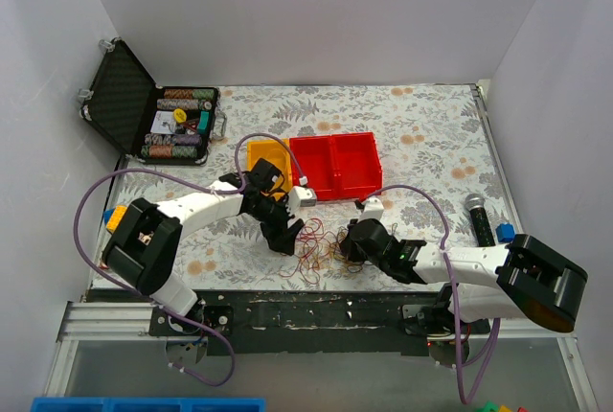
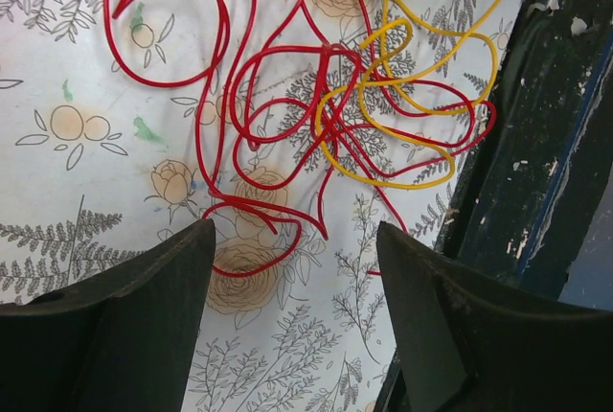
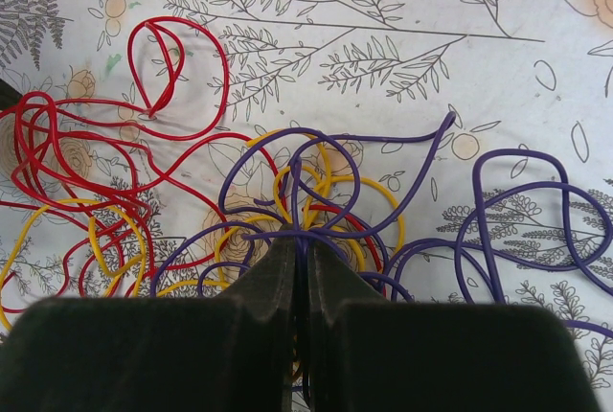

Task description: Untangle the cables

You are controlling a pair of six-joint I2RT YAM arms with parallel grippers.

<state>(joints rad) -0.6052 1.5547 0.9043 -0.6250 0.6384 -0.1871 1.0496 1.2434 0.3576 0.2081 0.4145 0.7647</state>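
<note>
The cables (image 1: 321, 249) are a small tangle of thin red, yellow and purple wire loops on the floral cloth near the front edge. My left gripper (image 1: 287, 238) is open just left of the tangle; in the left wrist view it (image 2: 295, 268) hovers over cloth with red loops (image 2: 278, 115) and yellow loops (image 2: 412, 86) ahead of the fingers. My right gripper (image 1: 352, 247) is at the right side of the tangle. In the right wrist view it (image 3: 305, 251) is shut on purple wire (image 3: 316, 192), with red loops (image 3: 86, 163) to the left.
A red two-compartment bin (image 1: 335, 165) and a yellow bin (image 1: 266, 158) stand behind the tangle. An open black case (image 1: 153, 110) of chips is at back left. A microphone (image 1: 481, 218) lies at right. The dark table edge (image 2: 536, 144) runs close by the wires.
</note>
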